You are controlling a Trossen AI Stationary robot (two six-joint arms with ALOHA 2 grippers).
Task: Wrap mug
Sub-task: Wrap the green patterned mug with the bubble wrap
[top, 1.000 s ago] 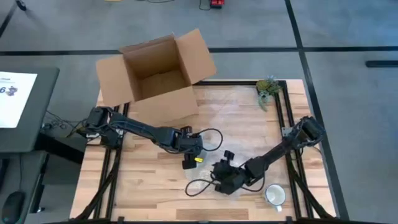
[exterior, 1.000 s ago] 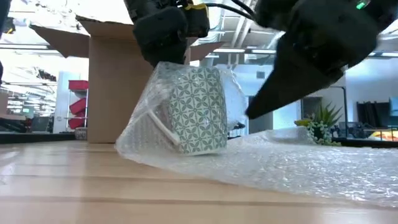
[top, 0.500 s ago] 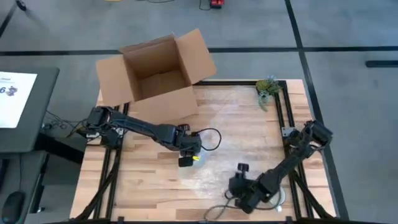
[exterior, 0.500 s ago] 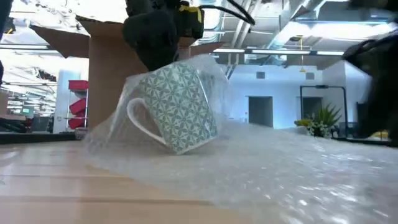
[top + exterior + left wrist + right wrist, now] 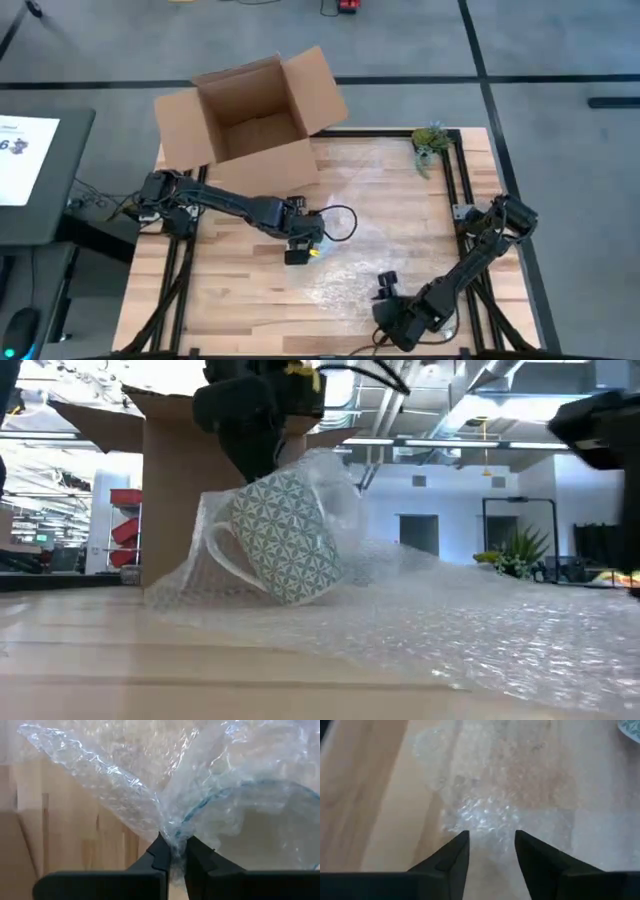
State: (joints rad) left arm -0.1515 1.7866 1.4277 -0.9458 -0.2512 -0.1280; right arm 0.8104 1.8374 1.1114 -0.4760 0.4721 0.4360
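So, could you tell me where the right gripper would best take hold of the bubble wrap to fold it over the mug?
Probably the free edge of the bubble wrap lying flat just ahead of the open right gripper. Come down from above and pinch that edge. The left gripper already pinches the gathered wrap beside the tilted mug.

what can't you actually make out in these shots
- Green patterned ceramic mug: in the high view, hidden under the left pincer; its far side is unseen in the low view.
- Clear bubble wrap sheet: its edges are too faint on the wooden table from above.
- Right pincer: the low view cuts its arm off at the edge.
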